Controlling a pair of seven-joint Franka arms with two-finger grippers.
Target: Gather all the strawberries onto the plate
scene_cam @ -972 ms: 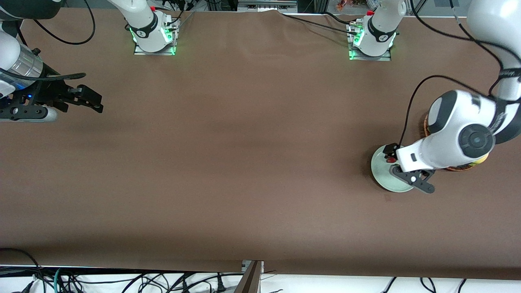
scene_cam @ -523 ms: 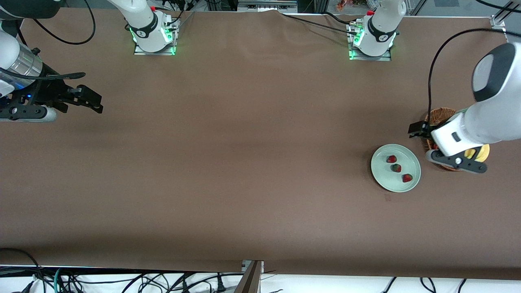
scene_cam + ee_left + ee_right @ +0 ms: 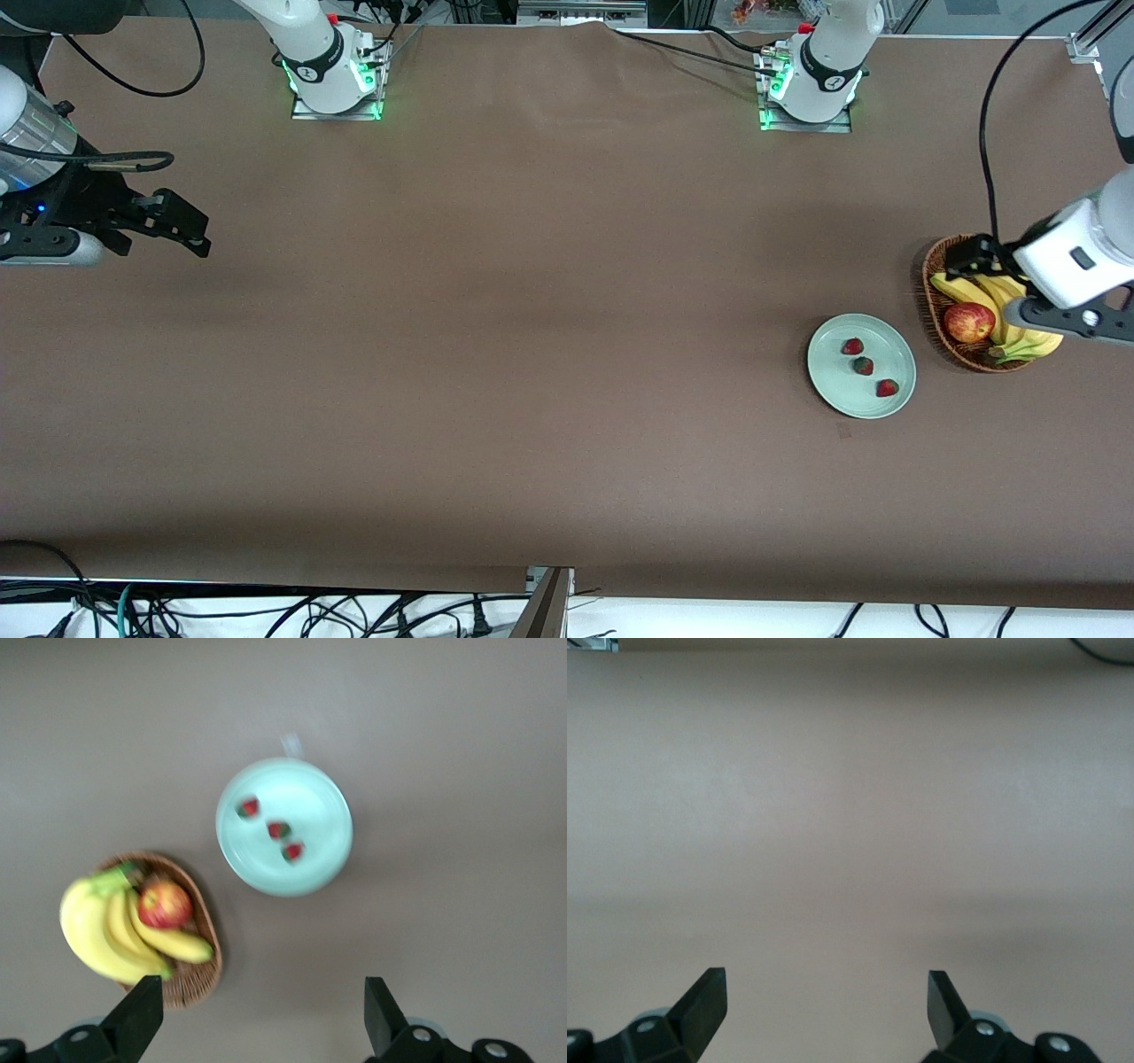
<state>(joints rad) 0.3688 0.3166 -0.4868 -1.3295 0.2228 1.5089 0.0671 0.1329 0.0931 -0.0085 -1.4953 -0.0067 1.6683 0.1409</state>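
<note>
All three strawberries (image 3: 864, 365) lie on the plate (image 3: 833, 390), strung in a short line across its middle and well inside the rim, so the collecting looks finished and what remains, by my reading, is only getting the arms clear. The left gripper (image 3: 992, 288) hangs over the wicker basket (image 3: 930, 266) with its fingers spread wide and nothing between them; the left wrist view shows the plate and basket far below, which suggests good height. Done well, the retreat goes up and away over bare cloth, not low across the basket, where the bananas (image 3: 1019, 341) and the apple (image 3: 968, 322) stand proud of the weave (a trailing finger could catch them). The basket sits just beside the plate, toward the left arm's end of the table, close to that table edge, so room there is tight. The right gripper (image 3: 182, 229) waits, open and empty, over bare cloth at the right arm's end, with a wide brown stretch between it and the plate
</note>
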